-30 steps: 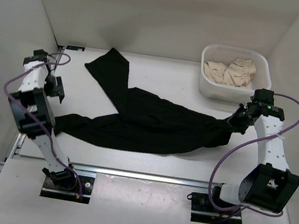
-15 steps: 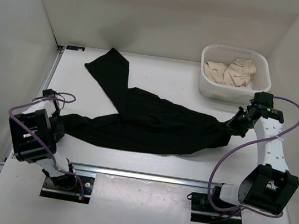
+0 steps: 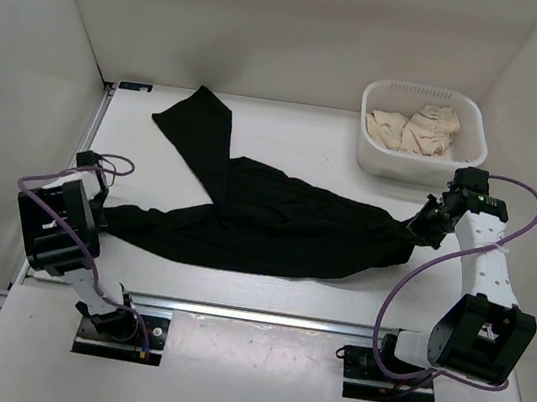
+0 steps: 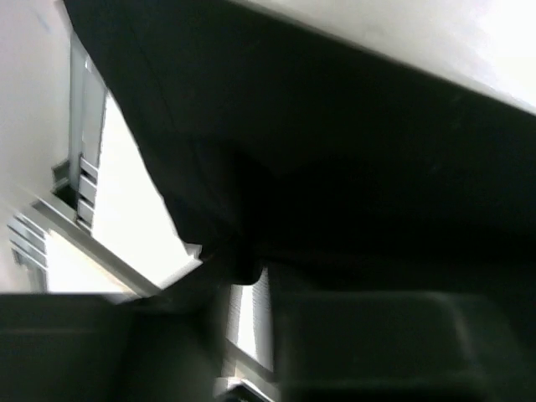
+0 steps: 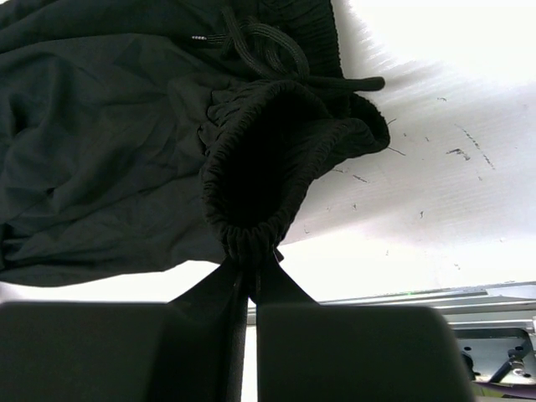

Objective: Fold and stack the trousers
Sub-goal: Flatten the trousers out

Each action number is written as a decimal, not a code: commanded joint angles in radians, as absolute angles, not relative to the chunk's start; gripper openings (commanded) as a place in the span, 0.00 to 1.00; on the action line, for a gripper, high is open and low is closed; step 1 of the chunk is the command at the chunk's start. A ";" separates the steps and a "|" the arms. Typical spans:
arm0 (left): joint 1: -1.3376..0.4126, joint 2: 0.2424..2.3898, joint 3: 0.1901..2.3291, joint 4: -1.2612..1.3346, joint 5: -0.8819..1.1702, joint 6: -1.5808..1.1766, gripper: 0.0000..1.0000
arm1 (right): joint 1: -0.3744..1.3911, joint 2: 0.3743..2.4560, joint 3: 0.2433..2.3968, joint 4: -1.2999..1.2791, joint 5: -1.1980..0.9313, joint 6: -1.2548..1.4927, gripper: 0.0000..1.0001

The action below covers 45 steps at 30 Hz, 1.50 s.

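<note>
Dropping low, left claw [image 3: 96, 216] reaches the leg cuff [image 3: 117, 216] of the plain black soft trousers [image 3: 265, 223] sprawled across the white table [image 3: 308, 136]. That claw is nearly shut. Right claw [image 5: 251, 266] stays clamped on the waistband [image 5: 276, 142], so a fold looks close.

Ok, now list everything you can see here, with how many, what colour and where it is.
trousers: one, black, spread across the middle of the table, one leg angled toward the far left.
basket: one, white, far right corner of the table.
cloths: apparently two, beige, bunched inside the basket.
table: one, white, under everything.
rail: one, silver, along the near edge.
left gripper: one, black, at the leg end on the left; nearly shut and still closing.
right gripper: one, black, shut on the waistband at the right.
</note>
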<state>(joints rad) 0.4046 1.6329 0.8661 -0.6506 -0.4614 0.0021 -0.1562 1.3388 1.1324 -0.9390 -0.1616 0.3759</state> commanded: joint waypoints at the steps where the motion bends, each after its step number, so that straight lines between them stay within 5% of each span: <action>1: 0.417 1.649 0.864 -0.669 -0.477 0.000 0.14 | -0.160 1.333 1.161 -0.940 -0.144 0.350 0.00; 6: 0.442 1.500 0.937 -0.820 -0.416 0.000 0.14 | -0.160 1.333 1.170 -0.951 -0.110 0.339 0.00; 8: 0.451 1.486 0.963 -0.879 -0.390 0.000 0.36 | -0.160 1.333 1.170 -0.951 -0.110 0.339 0.00; 12: 0.492 1.474 0.985 -0.951 -0.333 0.000 0.46 | -0.160 1.342 1.189 -0.951 -0.110 0.339 0.00; 13: 0.492 1.498 0.976 -0.951 -0.321 0.000 0.46 | -0.160 1.342 1.189 -0.951 -0.110 0.339 0.00; 15: 0.517 1.523 0.965 -0.951 -0.298 0.000 0.27 | -0.160 1.342 1.189 -0.960 -0.110 0.339 0.00; 17: 0.528 1.558 0.965 -0.942 -0.288 0.000 0.23 | -0.160 1.342 1.198 -0.960 -0.110 0.330 0.00; 18: 0.528 1.571 0.965 -0.942 -0.288 0.000 0.45 | -0.160 1.342 1.198 -0.960 -0.110 0.330 0.00; 20: 0.538 1.589 0.965 -0.942 -0.299 0.000 0.59 | -0.160 1.333 1.198 -0.960 -0.110 0.330 0.00; 33: 0.597 1.641 0.965 -0.816 -0.359 0.000 0.65 | -0.160 1.315 1.180 -0.960 -0.101 0.330 0.00; 37: 0.597 1.678 0.965 -0.807 -0.359 0.000 0.58 | -0.160 1.315 1.180 -0.960 -0.101 0.330 0.00; 39: 0.606 1.689 0.965 -0.807 -0.359 0.000 0.30 | -0.160 1.306 1.180 -0.960 -0.101 0.330 0.00; 41: 0.606 1.680 0.965 -0.807 -0.359 0.000 0.14 | -0.160 1.305 1.180 -0.960 -0.101 0.330 0.00; 45: 0.615 1.619 1.006 -0.851 -0.359 0.000 0.14 | -0.160 1.305 1.180 -0.982 -0.057 0.330 0.00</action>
